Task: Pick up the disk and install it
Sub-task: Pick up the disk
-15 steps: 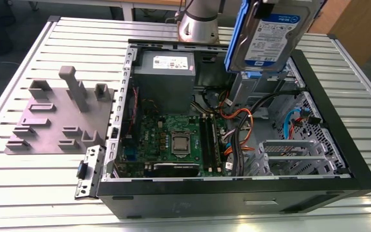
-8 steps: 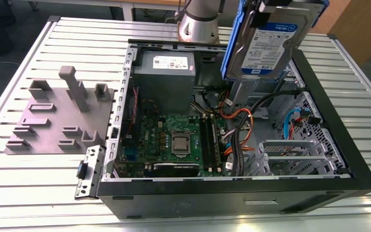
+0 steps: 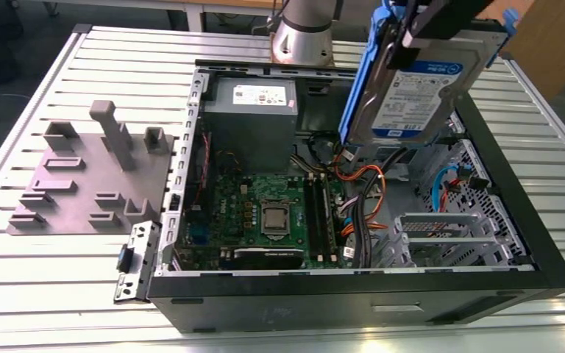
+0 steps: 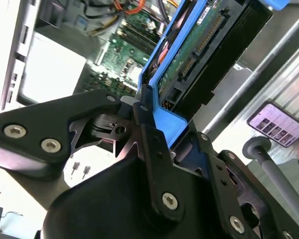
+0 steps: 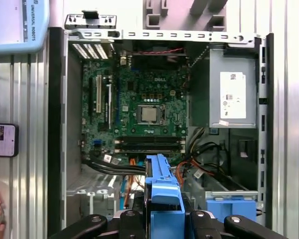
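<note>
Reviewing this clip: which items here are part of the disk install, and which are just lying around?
Job:
disk, clamped in the gripper
open computer case
metal drive cage

Lying about:
grey fixture block on the table
phone

Silvery metal disk [image 3: 412, 95] in glossy blue plastic rails, matt black plastic hand [image 4: 154, 144], ribbed pale metal surface [image 3: 27, 279].

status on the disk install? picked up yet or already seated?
Pickup looks done: the hand is shut on the disk, clamping its blue caddy rail, and holds it in the air above the open computer case. Install is not done: in the exterior view the disk hangs tilted over the metal drive cage, clear of it, above the orange cables.
</note>
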`<state>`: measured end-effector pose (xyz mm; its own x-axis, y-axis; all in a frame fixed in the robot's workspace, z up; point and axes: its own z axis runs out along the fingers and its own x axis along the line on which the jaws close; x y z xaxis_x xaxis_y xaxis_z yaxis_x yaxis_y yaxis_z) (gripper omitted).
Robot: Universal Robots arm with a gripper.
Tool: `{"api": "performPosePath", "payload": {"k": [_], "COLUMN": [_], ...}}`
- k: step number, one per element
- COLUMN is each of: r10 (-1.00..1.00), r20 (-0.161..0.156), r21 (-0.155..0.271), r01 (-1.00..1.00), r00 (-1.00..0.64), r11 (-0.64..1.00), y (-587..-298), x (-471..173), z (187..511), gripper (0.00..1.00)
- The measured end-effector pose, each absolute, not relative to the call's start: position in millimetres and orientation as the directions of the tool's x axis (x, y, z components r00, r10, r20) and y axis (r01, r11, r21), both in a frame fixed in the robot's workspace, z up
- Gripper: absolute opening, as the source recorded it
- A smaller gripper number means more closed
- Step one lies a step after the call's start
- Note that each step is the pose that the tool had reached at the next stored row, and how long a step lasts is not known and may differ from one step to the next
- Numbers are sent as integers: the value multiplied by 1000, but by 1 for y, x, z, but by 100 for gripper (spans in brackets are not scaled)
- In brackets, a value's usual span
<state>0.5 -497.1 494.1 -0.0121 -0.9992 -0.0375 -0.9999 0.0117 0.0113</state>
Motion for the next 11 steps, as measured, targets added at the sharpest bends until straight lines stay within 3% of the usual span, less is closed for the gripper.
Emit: {"api": "performPosePath", "payload": {"k": [11], "r10": [-999], "r20": [-37], "r21": [11], "r01": [-1000], "r00": [-12], "r11": [12], "y": [-540], "x": [2], "z": [486], "gripper": [36]}}
